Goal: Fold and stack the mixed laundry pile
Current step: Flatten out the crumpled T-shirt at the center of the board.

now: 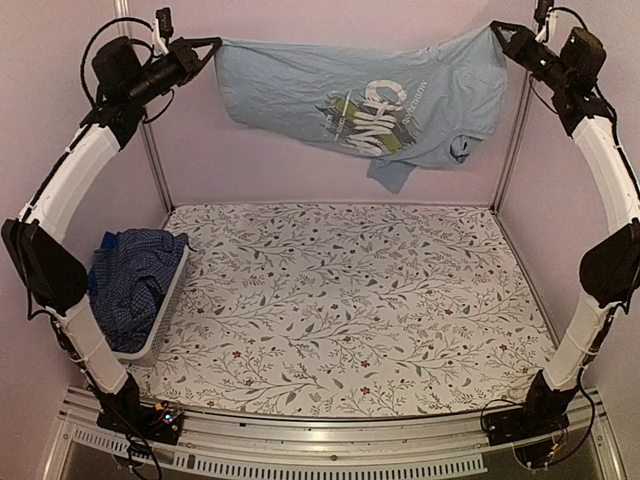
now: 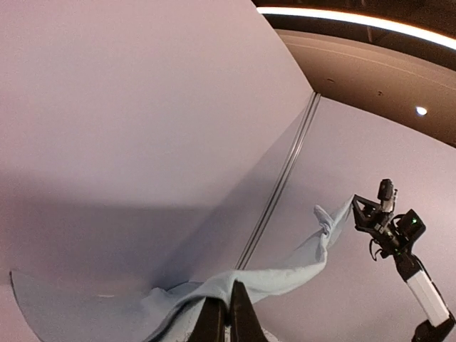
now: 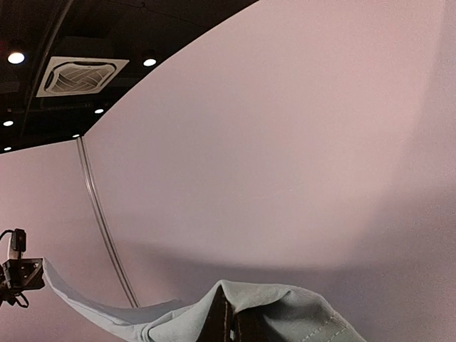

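The floral-patterned surface (image 1: 350, 300) spreads below both arms, the likely place for folding. High above its far edge, the light-blue shirt (image 1: 300, 90) hangs spread wide, print facing outward. It is stretched between the two arms, apparently so that it opens flat and can be laid down smooth. At the surface's left edge, the white basket (image 1: 172, 295) holds the dark blue checked shirt (image 1: 135, 280), bunched and not yet folded. The left claw (image 1: 212, 45) is clamped fully onto one shirt corner, and the right claw (image 1: 497, 30) is clamped onto the opposite corner.
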Controlling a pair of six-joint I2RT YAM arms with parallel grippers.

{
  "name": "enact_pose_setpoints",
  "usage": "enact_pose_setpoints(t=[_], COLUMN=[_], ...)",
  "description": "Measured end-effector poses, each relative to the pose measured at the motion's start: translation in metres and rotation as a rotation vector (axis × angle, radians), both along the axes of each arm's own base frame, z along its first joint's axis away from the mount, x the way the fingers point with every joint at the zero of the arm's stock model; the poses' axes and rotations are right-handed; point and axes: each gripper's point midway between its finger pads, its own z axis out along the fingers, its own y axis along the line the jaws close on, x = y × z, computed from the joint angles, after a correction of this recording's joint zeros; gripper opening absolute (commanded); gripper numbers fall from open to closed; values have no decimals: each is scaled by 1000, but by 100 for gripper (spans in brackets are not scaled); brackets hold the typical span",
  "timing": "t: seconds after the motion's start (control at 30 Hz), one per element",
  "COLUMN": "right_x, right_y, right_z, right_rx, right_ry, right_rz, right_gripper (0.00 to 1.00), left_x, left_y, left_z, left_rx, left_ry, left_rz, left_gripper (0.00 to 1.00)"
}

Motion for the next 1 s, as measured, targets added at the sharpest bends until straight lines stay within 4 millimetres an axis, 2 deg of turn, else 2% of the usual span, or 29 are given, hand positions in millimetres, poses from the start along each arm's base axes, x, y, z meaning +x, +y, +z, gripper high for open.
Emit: enact_pose_setpoints(t=[0.07,0.13,0.17,0.23,0.27,0.3,0.37,0.4,0.43,0.47,0.5,0.57,0.7,0.8,0.9,1.0], right_x=[3,18,29,51,59,62,60,55,52,49,48,49,52,44,14,-37], right_y=[6,11,14,18,20,21,22,22,23,23,23,24,25,25,25,26], right_z=[-26,-74,-109,-196,-246,-285,-357,-381,-395,-402,-404,-398,-373,-354,-347,-361], right_rx=[-27,-51,-61,-76,-80,-80,-89,-92,-96,-102,-107,-120,-147,-158,-157,-140], right_ry=[30,109,175,350,454,541,697,761,795,818,821,808,786,781,820,903], right_rz=[31,60,74,105,118,127,142,148,152,156,159,165,168,170,174,186], right_gripper=[0,0,0,0,0,0,0,0,0,0,0,0,0,0,0,0], left_x=[2,19,30,60,71,78,77,73,66,61,58,59,64,53,26,-18], left_y=[1,0,-2,-6,-8,-8,-7,-6,-5,-4,-3,-4,-6,-5,-4,-1], left_z=[-23,-73,-101,-189,-238,-295,-386,-420,-448,-468,-475,-471,-440,-415,-390,-385], left_rx=[15,39,51,87,107,131,169,184,198,208,212,211,207,220,240,279], left_ry=[18,94,143,307,403,515,709,788,856,908,931,927,863,843,823,841], left_rz=[5,8,7,8,10,10,10,11,11,12,12,10,2,-4,-9,-19], left_gripper=[0,0,0,0,0,0,0,0,0,0,0,0,0,0,0,0])
